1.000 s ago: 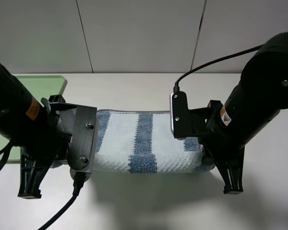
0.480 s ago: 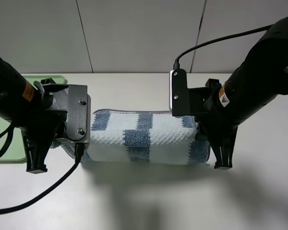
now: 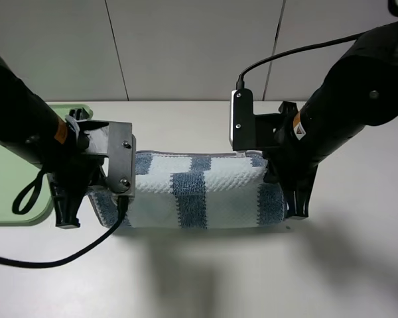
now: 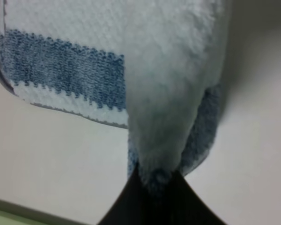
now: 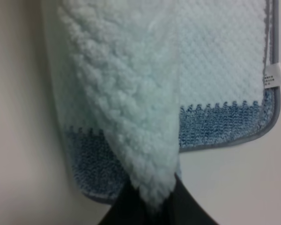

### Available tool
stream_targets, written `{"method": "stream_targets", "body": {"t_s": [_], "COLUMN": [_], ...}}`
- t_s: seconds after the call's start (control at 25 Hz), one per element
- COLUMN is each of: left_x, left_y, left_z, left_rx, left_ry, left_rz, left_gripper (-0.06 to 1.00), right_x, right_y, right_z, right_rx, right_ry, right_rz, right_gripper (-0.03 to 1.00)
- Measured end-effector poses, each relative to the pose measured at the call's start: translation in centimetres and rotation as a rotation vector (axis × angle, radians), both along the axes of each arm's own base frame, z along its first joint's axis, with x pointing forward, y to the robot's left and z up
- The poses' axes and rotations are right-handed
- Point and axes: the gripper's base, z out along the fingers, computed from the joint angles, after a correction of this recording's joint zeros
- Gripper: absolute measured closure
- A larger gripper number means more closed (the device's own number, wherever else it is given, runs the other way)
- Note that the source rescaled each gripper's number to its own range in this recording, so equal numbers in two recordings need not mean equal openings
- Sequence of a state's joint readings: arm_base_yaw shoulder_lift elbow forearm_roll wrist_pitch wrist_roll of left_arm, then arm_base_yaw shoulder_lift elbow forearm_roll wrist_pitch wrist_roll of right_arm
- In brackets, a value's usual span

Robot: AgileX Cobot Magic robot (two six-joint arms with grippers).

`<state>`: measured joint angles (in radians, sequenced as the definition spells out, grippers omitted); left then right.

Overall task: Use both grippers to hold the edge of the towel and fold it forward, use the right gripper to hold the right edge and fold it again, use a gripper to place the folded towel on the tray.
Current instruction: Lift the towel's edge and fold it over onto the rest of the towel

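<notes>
The blue and pale striped towel (image 3: 199,192) lies in the middle of the white table, with its near edge lifted and rolled over toward the far hem. My left gripper (image 3: 69,216) is shut on the towel's left end. The left wrist view shows the cloth (image 4: 173,70) bunched between the black jaws (image 4: 154,182). My right gripper (image 3: 296,208) is shut on the towel's right end. The right wrist view shows the fluffy cloth (image 5: 131,93) pinched at the gripper (image 5: 153,199). The light green tray (image 3: 13,199) lies to the left, behind the left arm.
The white table (image 3: 205,271) runs on toward the near edge. A grey panelled wall (image 3: 186,46) stands behind. Black cables hang from both wrists. A small white label (image 5: 273,75) sits on the towel's hem.
Both grippers have moved away toward the far side of the table, carrying the towel's near edge up and over. The folded roll now lies closer to the far hem.
</notes>
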<state>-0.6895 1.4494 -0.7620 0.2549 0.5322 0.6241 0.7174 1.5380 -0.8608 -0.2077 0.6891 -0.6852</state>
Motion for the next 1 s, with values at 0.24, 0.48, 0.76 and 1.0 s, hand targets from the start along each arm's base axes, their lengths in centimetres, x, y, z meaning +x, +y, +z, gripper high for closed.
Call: {"method": "stream_targets", "body": {"t_s": [0.24, 0.48, 0.76, 1.0], "left_x": [1.1, 2.7, 3.8, 4.3], "left_y": [-0.3, 0.7, 1.0, 1.1], "left_z": [-1.4, -1.9, -1.5, -3.3], "left_rx": [0.004, -0.039, -0.113, -0.081], "left_ry": [-0.017, -0.045, -0.113, -0.067], "left_rz": [0.014, 0.092, 0.107, 0.118], "left_gripper": [0.94, 0.94, 0.94, 0.94], "right_x": [1.0, 2.6, 3.8, 4.2], "right_y": [0.6, -0.2, -0.3, 0.0], "right_z": [-1.2, -1.9, -2.8, -3.3], "right_rx": [-0.027, 0.007, 0.022, 0.032], "right_ry": [-0.009, -0.035, -0.044, -0.066], "right_rz": [0.028, -0.028, -0.05, -0.033], "right_gripper": [0.97, 0.97, 0.97, 0.97]}}
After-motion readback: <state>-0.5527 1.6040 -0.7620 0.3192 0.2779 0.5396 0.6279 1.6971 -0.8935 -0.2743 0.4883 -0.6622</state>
